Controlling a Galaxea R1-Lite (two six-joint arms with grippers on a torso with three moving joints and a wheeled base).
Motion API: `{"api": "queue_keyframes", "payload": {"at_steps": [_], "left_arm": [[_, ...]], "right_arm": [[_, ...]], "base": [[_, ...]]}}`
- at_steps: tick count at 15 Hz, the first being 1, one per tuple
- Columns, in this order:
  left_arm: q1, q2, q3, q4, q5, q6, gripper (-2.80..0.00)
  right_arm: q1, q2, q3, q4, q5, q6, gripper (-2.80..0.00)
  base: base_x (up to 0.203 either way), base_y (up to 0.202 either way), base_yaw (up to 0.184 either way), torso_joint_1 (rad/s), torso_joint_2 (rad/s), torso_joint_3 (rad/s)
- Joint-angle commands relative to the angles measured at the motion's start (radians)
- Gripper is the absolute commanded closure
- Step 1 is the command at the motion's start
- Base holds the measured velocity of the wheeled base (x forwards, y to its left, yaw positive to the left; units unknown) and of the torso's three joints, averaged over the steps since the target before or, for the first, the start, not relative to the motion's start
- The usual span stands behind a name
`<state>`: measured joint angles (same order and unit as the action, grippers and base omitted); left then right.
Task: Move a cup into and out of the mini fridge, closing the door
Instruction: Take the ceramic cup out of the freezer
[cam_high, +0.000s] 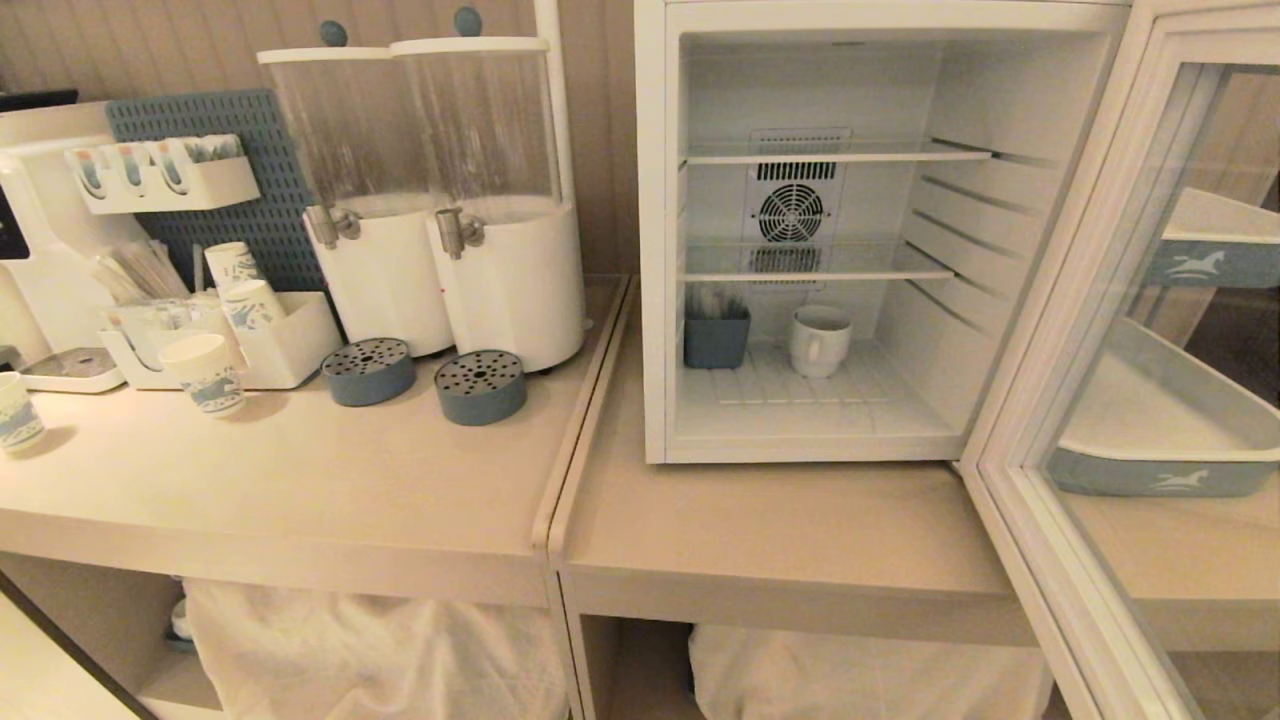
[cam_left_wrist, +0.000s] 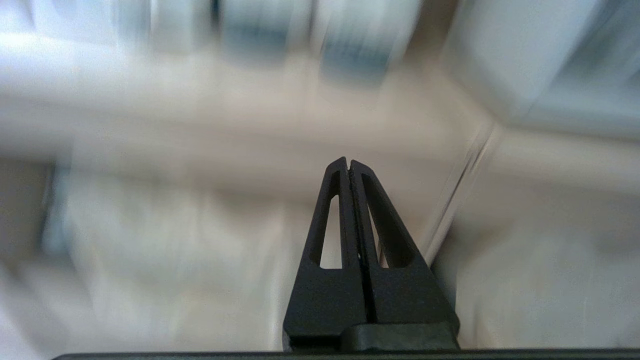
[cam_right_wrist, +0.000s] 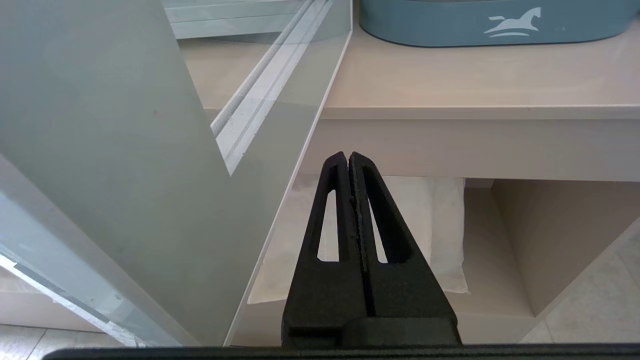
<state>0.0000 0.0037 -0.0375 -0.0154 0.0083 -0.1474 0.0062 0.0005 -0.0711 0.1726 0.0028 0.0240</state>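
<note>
One squat white ceramic cup (cam_high: 819, 339) with a loop handle stands on the ribbed floor of the boxy mini fridge (cam_high: 655, 250), beside a blue-grey square holder (cam_high: 716, 341). The glass-paned door (cam_high: 1085, 420) hangs open. Left gripper (cam_left_wrist: 348, 162) and right gripper (cam_right_wrist: 348, 156) are pinched together, empty.

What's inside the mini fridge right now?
On the mini fridge floor: the cup and a blue-grey container. Both glass shelves look bare. The container's contents are unclear.

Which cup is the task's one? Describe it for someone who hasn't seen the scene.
Find the white boxy mini fridge, its glass door swung open. On its floor, right of a grey-blue holder, stands a squat plain white ceramic mug; the counter's paper cups carry blue print.
</note>
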Motion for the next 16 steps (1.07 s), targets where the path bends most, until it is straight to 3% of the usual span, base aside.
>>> {"api": "queue_keyframes", "payload": {"at_steps": [1, 3, 9, 16], "left_arm": [[0.0, -0.007, 0.074, -0.147, -0.01, 0.009, 0.0], [-0.001, -0.008, 0.077, -0.039, -0.015, 0.012, 0.0], [-0.002, -0.008, 0.077, -0.052, -0.016, 0.011, 0.0], [-0.002, -0.008, 0.077, -0.052, -0.016, 0.003, 0.0]], "right_arm": [[0.0, 0.001, -0.001, 0.001, 0.0, 0.001, 0.0], [0.0, 0.001, -0.001, 0.001, 0.0, -0.001, 0.0], [0.0, 0.001, -0.001, -0.001, 0.002, -0.001, 0.0], [0.0, 0.001, -0.001, -0.001, 0.002, -0.001, 0.0]], "base": [[0.0, 0.0, 0.0, 0.0, 0.0, 0.0], [0.0, 0.0, 0.0, 0.0, 0.0, 0.0], [0.0, 0.0, 0.0, 0.0, 0.0, 0.0], [-0.185, 0.0, 0.0, 0.003, 0.0, 0.003]]}}
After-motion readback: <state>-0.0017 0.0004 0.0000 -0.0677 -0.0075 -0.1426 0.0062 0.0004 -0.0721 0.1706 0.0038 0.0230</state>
